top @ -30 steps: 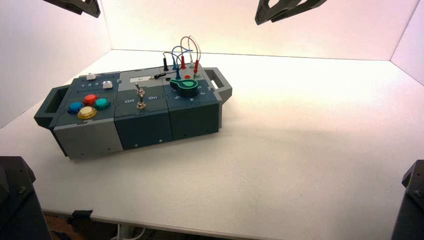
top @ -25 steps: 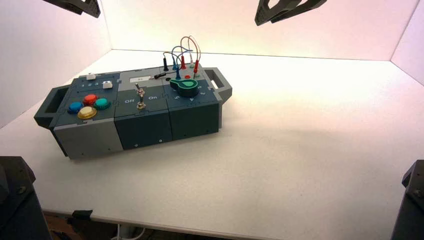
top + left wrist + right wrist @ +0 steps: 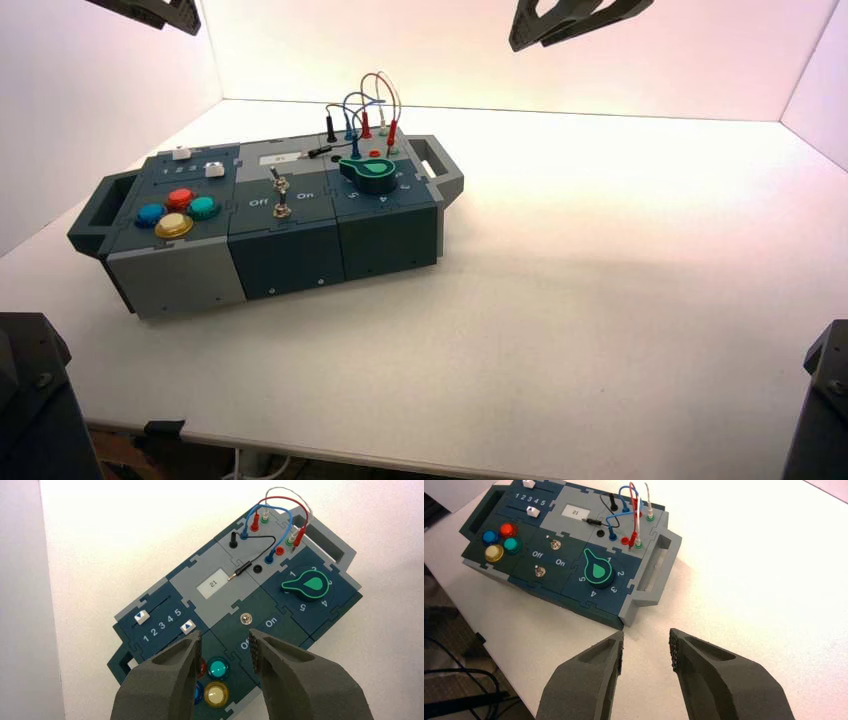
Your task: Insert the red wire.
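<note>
Red wire (image 3: 281, 498) sits on the box (image 3: 180, 280), ahead of both grippers' fingers. Left gripper (image 3: 225, 636) idle, fingers spread, box before them. Next rightward, wire: far plug (image 3: 255, 525) seated, loose plug (image 3: 299, 537) leaning by white plug (image 3: 291, 538), beside empty red socket (image 3: 624, 540). Right gripper (image 3: 646, 635) farthest right, fingers spread, holding nothing. Risks: closing too wide could catch the white wire; poor angle could skew the pin.

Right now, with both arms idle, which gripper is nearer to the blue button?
Left. The left gripper hovers over the box, near the blue button; the right gripper hangs out past the box's right end.
</note>
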